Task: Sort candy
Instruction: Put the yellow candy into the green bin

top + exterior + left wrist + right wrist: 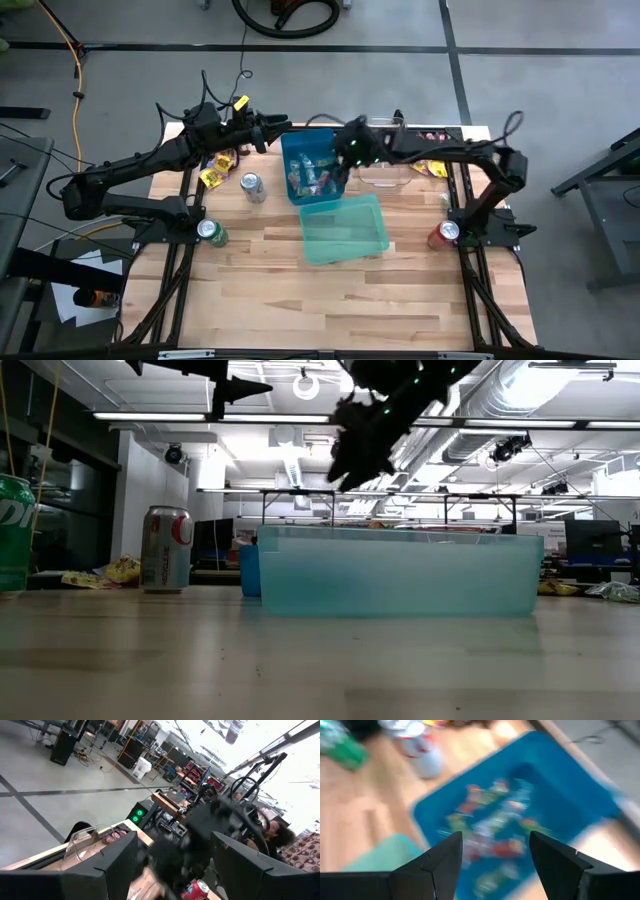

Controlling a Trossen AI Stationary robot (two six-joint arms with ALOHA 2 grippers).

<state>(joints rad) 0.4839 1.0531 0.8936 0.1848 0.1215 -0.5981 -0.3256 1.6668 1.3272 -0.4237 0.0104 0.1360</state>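
The candy [310,178] lies mostly as a heap of small, many-coloured wrapped pieces inside a blue bin [308,160] at the table's far middle. Yellow packets [215,172] lie on the table left of the bin, and more yellow packets [432,168] lie on its right. My right gripper [345,152] hangs open above the blue bin's right part. In the right wrist view its fingers frame the candy [495,825] from above, well clear of it. My left gripper [280,126] is open, held in the air by the bin's far-left corner, pointing toward the right arm.
A teal bin [343,228] stands near of the blue one, and a clear container [385,176] stands right of it. A silver can [253,187] and a green can [210,233] stand on the left. A red can [445,233] stands on the right. Bare wood fills the near half.
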